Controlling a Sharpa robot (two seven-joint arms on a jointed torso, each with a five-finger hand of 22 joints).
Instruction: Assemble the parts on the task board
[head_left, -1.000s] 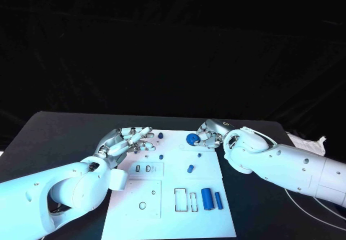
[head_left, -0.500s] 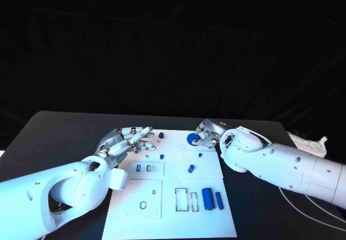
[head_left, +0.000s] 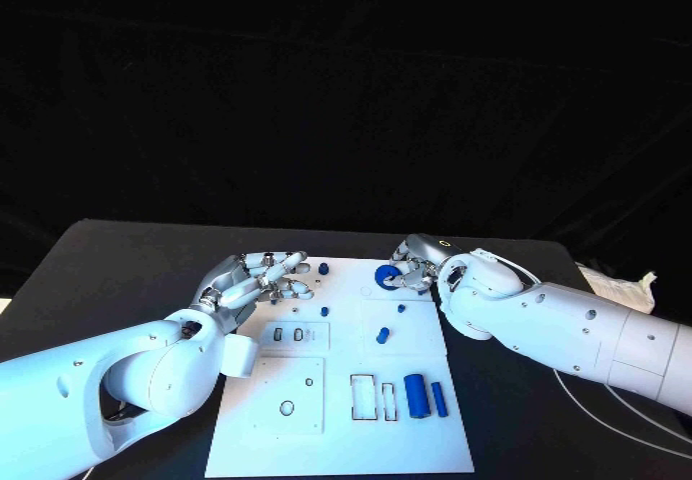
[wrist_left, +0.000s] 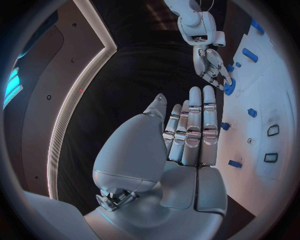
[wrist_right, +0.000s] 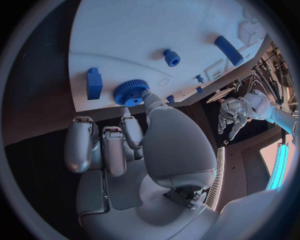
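Head view: the right hand (head_left: 414, 270) sits slightly nearer the far edge of the white rectangular task board (head_left: 339, 440) than it did a second ago, and its fingers now close round the round blue toothed gear (head_left: 388, 275) at the board's far right corner. The gear has shifted very little; whether it is lifted or resting on the board cannot be told. This suggests the grasp is being settled ahead of seating the gear. The left hand (head_left: 257, 281) has barely moved; it hovers over the board's far left edge, released, fingers apart, holding nothing. Count on the board: one gear, one thick blue cylinder (head_left: 415, 396), one thin blue rod (head_left: 437, 399) just beside it, one blue peg (head_left: 382, 335) mid-board, and five smaller blue pieces further up.

Left wrist view: the left hand (wrist_left: 187, 137) has its fingers extended side by side, nothing in the palm. Across the table, one right hand (wrist_left: 211, 67) touches one gear (wrist_left: 229, 88). Seven other blue pieces show on the board (wrist_left: 275, 105).

Right wrist view: the right hand (wrist_right: 134, 145) presses a fingertip against the gear's rim (wrist_right: 131, 92); the other fingers are curled below the board's edge. Count: one gear, one blue rectangular block (wrist_right: 94, 83), one short blue stepped peg (wrist_right: 170, 57), one blue bar (wrist_right: 228, 50), three small blue pieces near the recesses.
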